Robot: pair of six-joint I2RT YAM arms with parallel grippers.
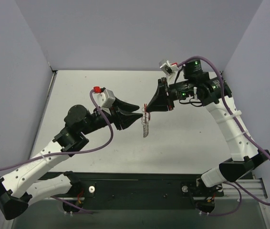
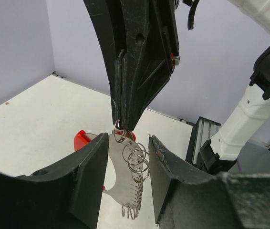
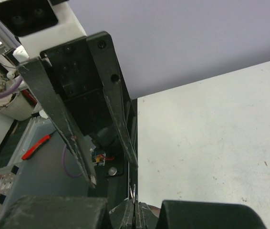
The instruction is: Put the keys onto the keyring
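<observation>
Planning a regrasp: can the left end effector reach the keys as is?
Likely yes: left end effector is open, keys hang between its fingers; right end effector pinches only their top.

White table [image 1: 182, 148] — speckled, pale lilac walls [image 1: 135, 33]

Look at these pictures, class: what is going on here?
The right gripper is shut on the top of the keys, which hang above the table. The left gripper is open, one finger on each side of the bunch. A red piece, likely the keyring, shows just behind the keys.
</observation>
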